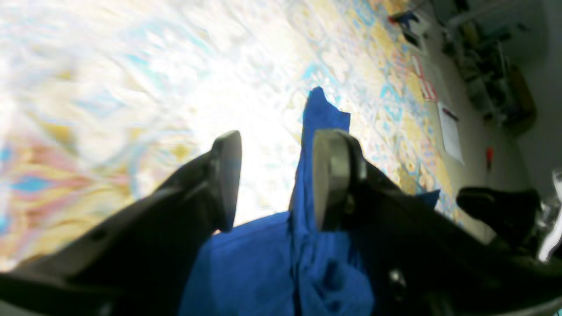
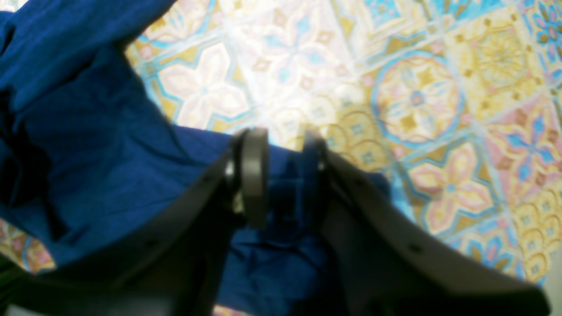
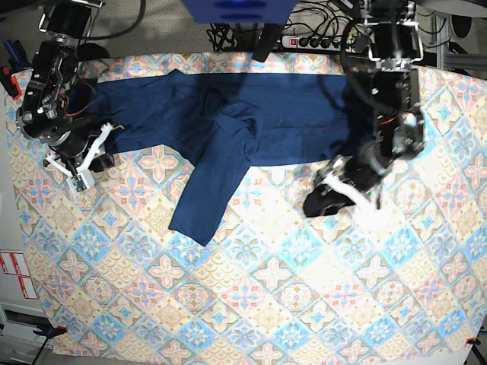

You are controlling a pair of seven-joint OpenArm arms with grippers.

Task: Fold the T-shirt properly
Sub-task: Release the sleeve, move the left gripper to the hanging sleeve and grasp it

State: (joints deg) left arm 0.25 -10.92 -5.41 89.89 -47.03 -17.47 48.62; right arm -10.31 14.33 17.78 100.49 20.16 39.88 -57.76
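Observation:
The dark blue T-shirt (image 3: 266,114) lies spread across the far part of the tablecloth (image 3: 266,304), one sleeve (image 3: 199,199) trailing toward the middle. My right gripper (image 3: 91,161) is at the shirt's left end. In the right wrist view the right gripper (image 2: 284,177) stands open, and shirt fabric (image 2: 88,145) shows in the gap between its jaws. My left gripper (image 3: 318,204) is moving over bare tablecloth in front of the shirt's right half. In the left wrist view the left gripper (image 1: 272,175) is open, and a strip of blue fabric (image 1: 303,175) runs beside its right finger (image 1: 329,175).
A power strip (image 3: 312,39) and cables lie behind the table's far edge. The floor (image 3: 9,228) with papers (image 3: 15,274) shows past the left edge. In the left wrist view a sheet of paper (image 1: 452,136) lies beyond the cloth's edge.

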